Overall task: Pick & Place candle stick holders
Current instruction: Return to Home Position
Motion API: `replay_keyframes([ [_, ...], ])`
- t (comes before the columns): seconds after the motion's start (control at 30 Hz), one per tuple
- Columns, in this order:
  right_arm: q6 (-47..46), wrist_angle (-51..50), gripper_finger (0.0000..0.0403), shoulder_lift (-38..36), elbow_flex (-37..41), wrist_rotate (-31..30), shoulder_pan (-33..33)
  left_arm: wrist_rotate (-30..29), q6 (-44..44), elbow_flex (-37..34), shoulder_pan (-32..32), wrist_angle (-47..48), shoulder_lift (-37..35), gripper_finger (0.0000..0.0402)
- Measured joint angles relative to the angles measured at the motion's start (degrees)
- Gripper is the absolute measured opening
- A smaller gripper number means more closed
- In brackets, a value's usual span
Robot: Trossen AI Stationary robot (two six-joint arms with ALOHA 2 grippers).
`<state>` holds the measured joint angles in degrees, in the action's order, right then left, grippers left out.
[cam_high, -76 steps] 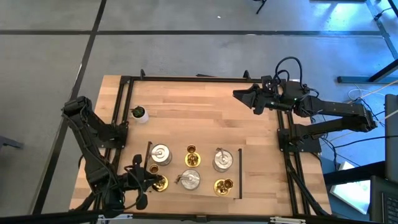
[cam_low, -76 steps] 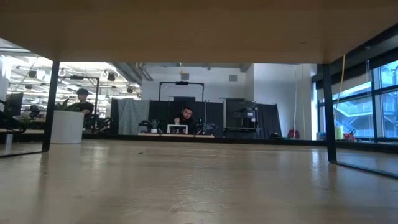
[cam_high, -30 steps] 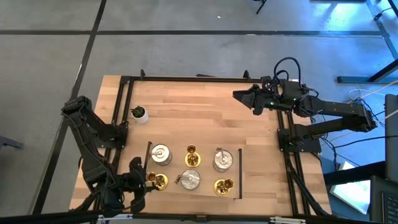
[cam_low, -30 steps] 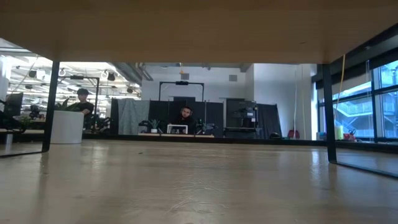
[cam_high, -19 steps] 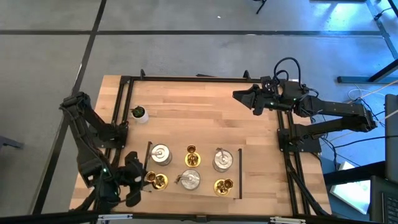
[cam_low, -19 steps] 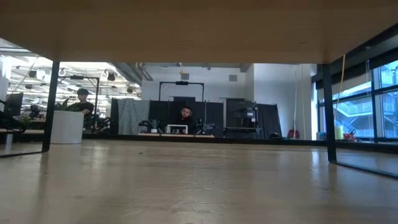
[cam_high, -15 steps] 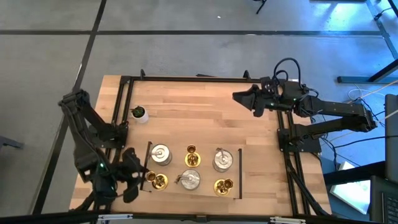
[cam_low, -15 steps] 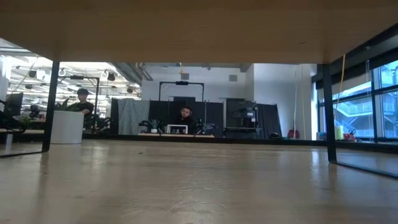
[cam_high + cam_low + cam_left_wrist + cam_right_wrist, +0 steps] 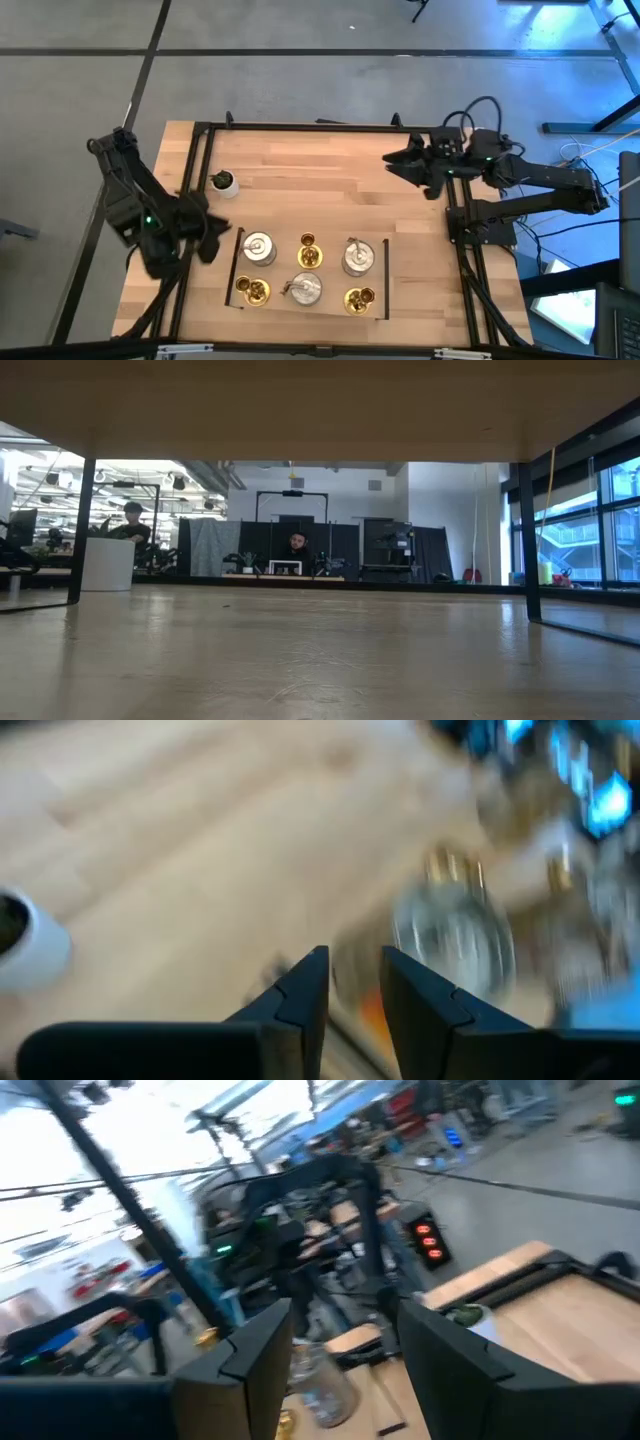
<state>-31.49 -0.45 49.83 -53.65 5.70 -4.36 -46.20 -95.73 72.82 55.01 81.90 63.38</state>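
Candle stick holders (image 9: 305,289): all six are grouped together; placing is judged finished.
Left gripper (image 9: 208,238): beside the group, slightly parted, empty.
Right gripper (image 9: 403,167): well apart, parted, empty.
Remaining: homing only.

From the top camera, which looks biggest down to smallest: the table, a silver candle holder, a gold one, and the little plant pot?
1. The wooden table, by far.
2. The silver holder.
3. The gold holder and the plant pot look about alike, so I can't rank them.

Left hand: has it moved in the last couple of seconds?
Yes. The left hand has pulled away from the leftmost gold holder, toward the potted plant.
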Motion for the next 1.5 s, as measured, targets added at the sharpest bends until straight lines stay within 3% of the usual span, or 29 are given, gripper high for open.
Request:
replay_keyframes([
  [0.13, 0.4, -2.9, 0.0185, -3.7, 0.0, 3.2, 0.0, -6.8, 2.1, 0.0, -7.1, -0.6, -1.2, 0.0069],
  [0.23, 1.6, -7.6, 0.0180, -7.5, 0.0, 3.4, 0.0, -8.1, 5.7, 0.0, -14.2, -3.8, -1.1, 0.0052],
  [0.47, 3.5, -22.5, 0.0140, -16.7, 0.0, 3.9, 0.0, -7.6, 27.1, 0.0, -31.3, -24.7, 0.2, 0.0009],
  [0.63, 4.9, -26.2, 0.0102, -21.4, 0.0, 8.1, 0.0, -1.6, 45.0, 0.0, -41.7, -43.7, 2.3, 0.0003],
  [0.77, 5.4, -27.8, 0.0065, -23.7, 0.0, 9.5, 0.0, 4.4, 52.5, 0.0, -47.6, -54.9, 5.4, 0.0002],
  [1.03, 4.2, -35.2, 0.0010, -26.3, 0.0, 13.7, 0.0, 16.4, 58.8, 0.0, -53.9, -70.1, 14.3, 0.0002],
  [1.33, 3.0, -38.8, 0.0005, -31.4, 0.0, 9.2, 0.0, 30.1, 61.0, -0.1, -60.8, -84.1, 21.7, 0.0002],
  [1.5, 3.2, -39.1, 0.0005, -33.2, 0.0, 8.5, 0.0, 33.5, 61.6, 0.0, -63.4, -86.3, 21.9, 0.0002],
])
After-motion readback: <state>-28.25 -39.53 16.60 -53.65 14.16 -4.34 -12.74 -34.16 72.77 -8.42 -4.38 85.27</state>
